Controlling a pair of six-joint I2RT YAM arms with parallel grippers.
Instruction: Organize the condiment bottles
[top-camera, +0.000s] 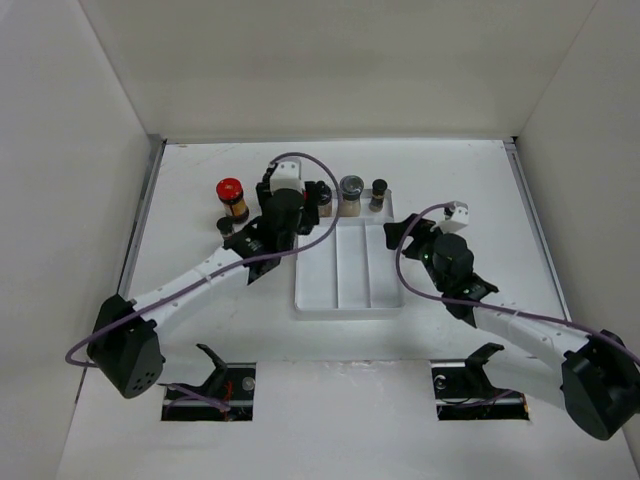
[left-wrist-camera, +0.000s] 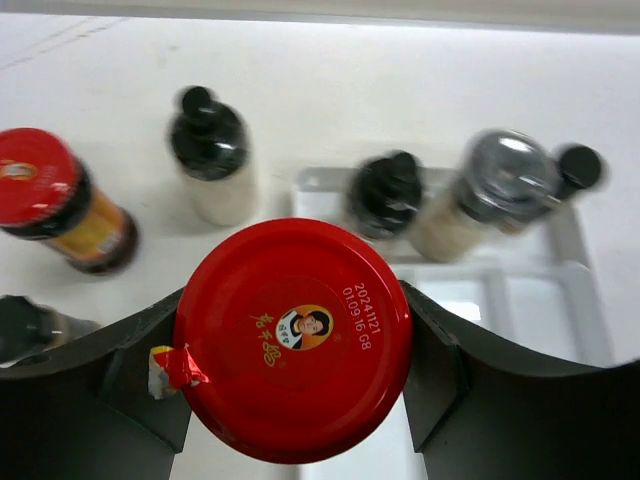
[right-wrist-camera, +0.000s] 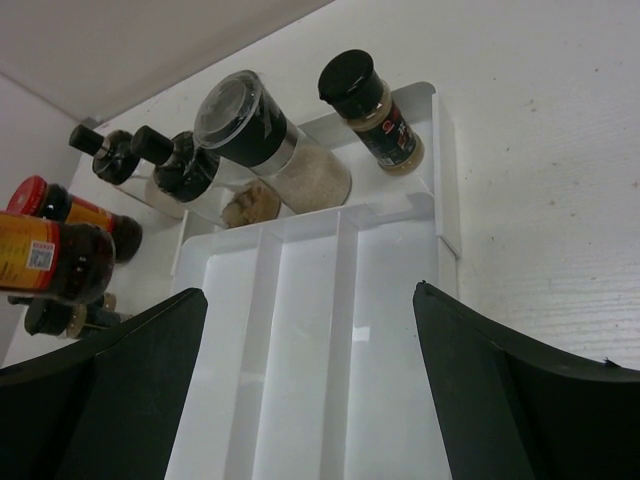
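Left gripper (left-wrist-camera: 295, 345) is clamped round the red-capped jar (left-wrist-camera: 290, 300) at its lid, likely to carry it upright. Other jars (left-wrist-camera: 210, 150) stand ahead. Right gripper (right-wrist-camera: 305, 300) hangs wide open and empty over the tray (right-wrist-camera: 445, 170).

A white table (top-camera: 200, 330) sits boxed in by three plain white panels, a back wall (top-camera: 340, 70), a left wall (top-camera: 60, 150) and a right wall (top-camera: 590, 130), which meet it in straight seams. A grey strip (top-camera: 140, 225) runs along the table's left edge and a second strip (top-camera: 530, 215) along its right, while a left opening (top-camera: 246, 392) and a right opening (top-camera: 445, 392), both rectangular, are cut near its front edge. Even, diffuse light leaves only soft shadows on the matte, faintly scuffed surface.
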